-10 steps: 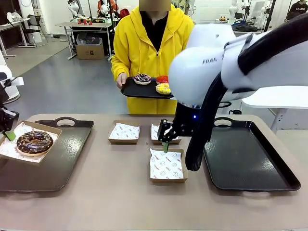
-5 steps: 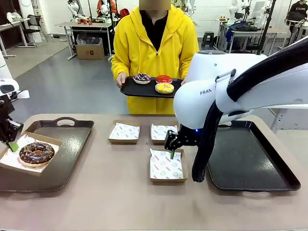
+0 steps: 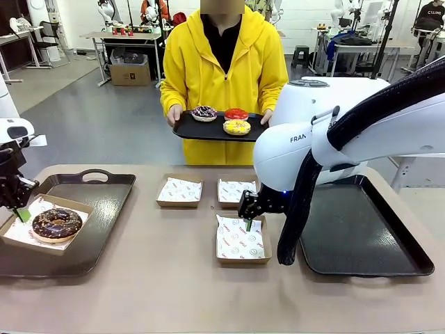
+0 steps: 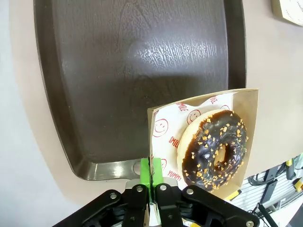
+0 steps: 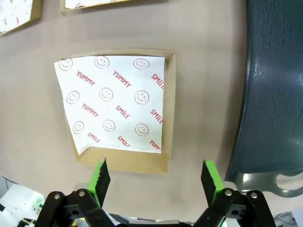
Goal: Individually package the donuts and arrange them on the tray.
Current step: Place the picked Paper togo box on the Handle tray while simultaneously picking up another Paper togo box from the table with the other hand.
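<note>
Chocolate-glazed donut (image 4: 215,149) rides in its paper-lined box (image 4: 251,118) at the left tray's (image 4: 142,71) left edge; our left gripper (image 4: 150,170) pinches the box rim. Right gripper (image 5: 156,176) gapes empty above the near empty box (image 5: 169,109). We judge next: settle, release.

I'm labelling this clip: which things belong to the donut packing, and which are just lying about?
Job: chocolate donut, its box, three donuts on the person's tray, three empty lined boxes, left tray, right tray.
Lying about: floor carton, far workbench.
</note>
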Motion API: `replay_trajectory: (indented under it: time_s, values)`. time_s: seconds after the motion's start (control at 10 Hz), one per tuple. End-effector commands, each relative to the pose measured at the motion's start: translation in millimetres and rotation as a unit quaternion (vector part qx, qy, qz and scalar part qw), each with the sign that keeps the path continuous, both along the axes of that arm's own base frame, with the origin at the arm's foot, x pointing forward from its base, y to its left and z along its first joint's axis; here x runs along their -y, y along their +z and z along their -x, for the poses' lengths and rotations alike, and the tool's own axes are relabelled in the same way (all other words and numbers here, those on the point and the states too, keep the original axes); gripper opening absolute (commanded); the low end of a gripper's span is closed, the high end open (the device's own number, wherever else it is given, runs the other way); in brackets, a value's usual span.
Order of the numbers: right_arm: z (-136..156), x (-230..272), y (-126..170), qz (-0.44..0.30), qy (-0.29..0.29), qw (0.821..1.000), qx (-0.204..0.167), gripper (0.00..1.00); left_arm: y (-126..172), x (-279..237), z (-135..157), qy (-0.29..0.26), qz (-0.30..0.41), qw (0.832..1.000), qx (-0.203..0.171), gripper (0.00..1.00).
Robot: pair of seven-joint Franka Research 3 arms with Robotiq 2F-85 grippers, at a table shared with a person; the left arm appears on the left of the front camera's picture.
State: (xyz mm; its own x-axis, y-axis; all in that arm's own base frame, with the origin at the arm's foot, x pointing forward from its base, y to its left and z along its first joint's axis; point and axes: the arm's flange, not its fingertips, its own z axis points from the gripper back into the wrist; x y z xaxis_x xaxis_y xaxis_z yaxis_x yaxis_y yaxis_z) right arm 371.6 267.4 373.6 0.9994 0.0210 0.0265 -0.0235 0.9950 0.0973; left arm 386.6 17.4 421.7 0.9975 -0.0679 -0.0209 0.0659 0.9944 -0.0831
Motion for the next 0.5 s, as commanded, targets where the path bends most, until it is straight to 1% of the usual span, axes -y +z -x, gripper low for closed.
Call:
replay_trajectory:
  time_s: [0.0,0.1,0.2,0.4]
  values:
    - [1.2,0.4,3.1,0.007,0.0,1.0,-0.002,1.0,-2.2,0.0,-0.5,0.0,0.0,1.0,-0.003,0.01]
    - [0.0,0.0,0.0,0.0,0.0,1.0,0.0,1.0,-14.5,4.6,0.7,0.033,-0.005,0.998,0.056,0.01]
    - [-1.5,-5.4,-10.2,0.016,-0.031,0.999,-0.003,1.0,-25.2,3.2,2.8,0.063,0.003,0.995,0.077,0.01]
    - [-8.1,-15.7,-25.9,0.038,-0.074,0.997,-0.004,1.0,-34.6,-0.2,8.7,0.084,0.02,0.989,0.121,0.01]
